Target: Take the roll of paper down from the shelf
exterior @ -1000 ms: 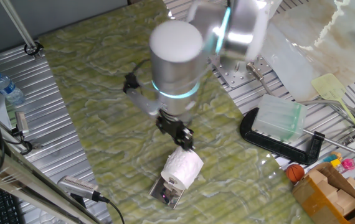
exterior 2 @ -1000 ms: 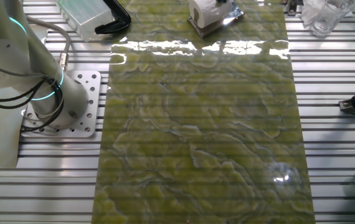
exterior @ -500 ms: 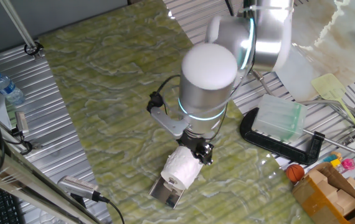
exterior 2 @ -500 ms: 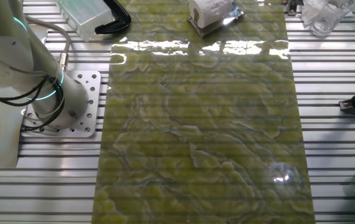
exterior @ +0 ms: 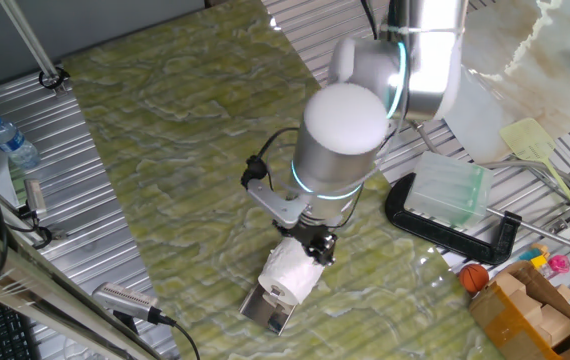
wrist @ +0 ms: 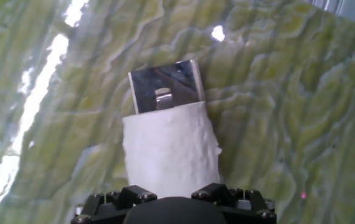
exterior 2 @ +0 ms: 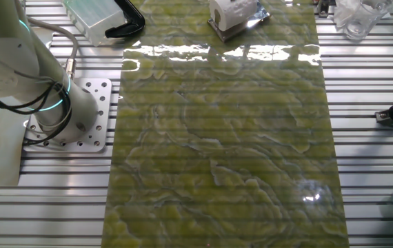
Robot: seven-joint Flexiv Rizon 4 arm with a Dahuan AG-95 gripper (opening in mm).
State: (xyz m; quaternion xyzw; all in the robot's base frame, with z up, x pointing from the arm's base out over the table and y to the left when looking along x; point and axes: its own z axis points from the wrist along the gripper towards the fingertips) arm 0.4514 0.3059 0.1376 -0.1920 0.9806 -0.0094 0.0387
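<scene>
1. Closest to the lens in the hand view, the dark base of the end effector (wrist: 174, 205) is seen at the bottom edge; its two fingers are seen apart, on either side of the base.
2. Just beyond it, the roll of paper (wrist: 170, 149) is seen lengthwise, its near end at the end effector's base, its far end covering part of the shelf (wrist: 165, 84).
3. In that view the shelf's mirror-like plate is seen from above, with a small raised bracket at its middle, just past the roll's far end.
4. From one fixed view, the end effector (exterior: 317, 243) is seen at the upper end of the roll of paper (exterior: 290, 271), with the shelf (exterior: 268, 312) protruding below the roll on the green marbled tabletop (exterior: 165, 130).
5. A black clamp (exterior: 450, 230) and a translucent plastic box (exterior: 448, 190) are seen to the side in both fixed views.
6. In the other fixed view, the roll of paper (exterior 2: 231, 10) and shelf (exterior 2: 218, 29) appear small at the far edge.
</scene>
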